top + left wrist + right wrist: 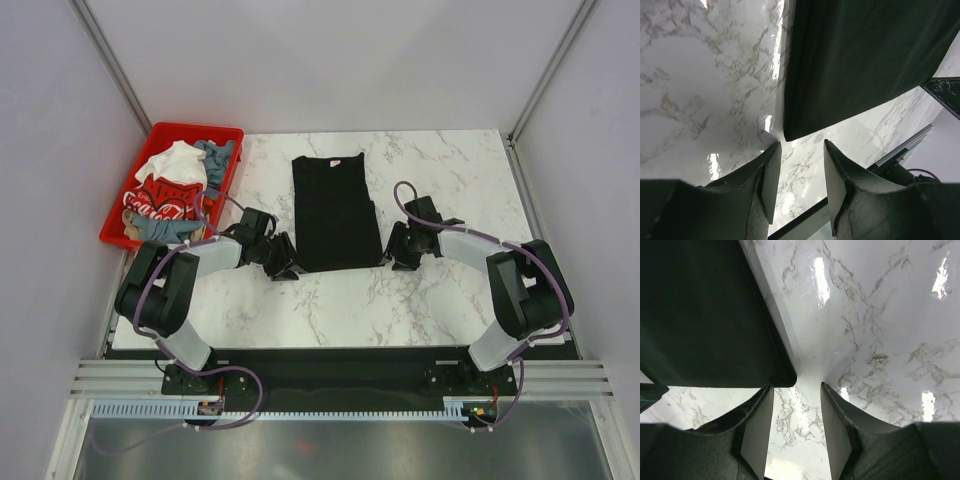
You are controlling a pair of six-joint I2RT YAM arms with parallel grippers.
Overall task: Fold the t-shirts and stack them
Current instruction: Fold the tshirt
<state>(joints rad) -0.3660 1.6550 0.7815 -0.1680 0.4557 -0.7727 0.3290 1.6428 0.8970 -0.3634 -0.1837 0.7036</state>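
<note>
The black t-shirt (335,210) is laid flat, folded narrow, on the worktop (450,170). The left jaws and right jaws are held apart, empty, just beside its near corners.

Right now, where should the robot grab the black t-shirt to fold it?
Probably by its two near hem corners. The black t-shirt lies flat as a long strip, and each corner sits just ahead of an open gripper: left gripper from the left, right gripper from the right.
</note>
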